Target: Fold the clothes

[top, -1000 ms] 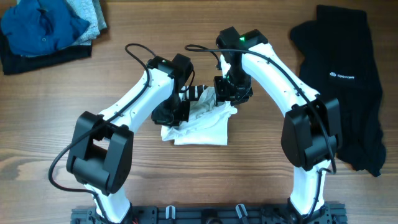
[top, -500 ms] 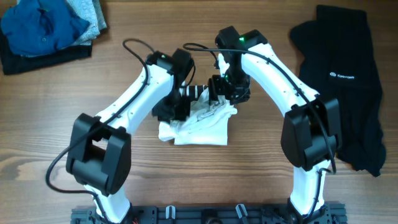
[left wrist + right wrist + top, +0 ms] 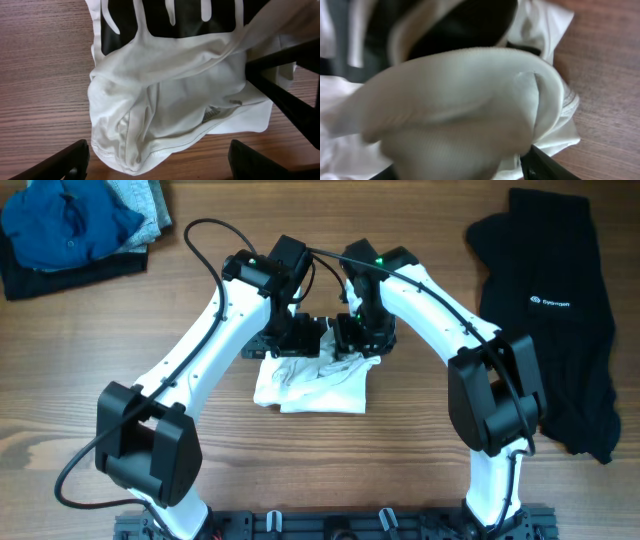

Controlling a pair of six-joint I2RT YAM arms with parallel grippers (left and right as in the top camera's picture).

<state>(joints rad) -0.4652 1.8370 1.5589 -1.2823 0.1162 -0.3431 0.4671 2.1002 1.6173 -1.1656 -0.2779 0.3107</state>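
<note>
Presently listed: one wooden table [image 3: 400, 470], contents as follows.

Item 1. T-shirt [image 3: 320, 385], white, thin, much wrinkled. It lies as a rough, partly folded bundle at the middle of the table, between the two arms, with its far edge under both wrists. Striped part [image 3: 170, 20], black and white, shows at the far end of the bundle.

Item 2. Left gripper [image 3: 298, 338]. Hovers over the bundle's far left portion. Fingers [image 3: 70, 160] stand wide apart with nothing between them, and the cloth lies slack beneath.

Item 3. Right gripper [image 3: 358, 338]. Just beside the left one, over the far right portion. A band of cloth rises off the bundle toward it (fairly taut in the left wrist view), and cloth fills its own camera. Both dark fingers show, standing part open, but it cannot be told whether the fingers are clamped on cloth.

Item 4. Black garment [image 3: 560, 310], far right, and blue and grey pile [image 3: 70, 225], far left corner. Both are well apart from the work.

Step in hand, by judgement: a late fold, the left side lying free and the right side apparently raised. The next move likely calls for laying the raised band flat over the bundle, then smoothing the loose lobe at the near left edge so the packet sits square.
</note>
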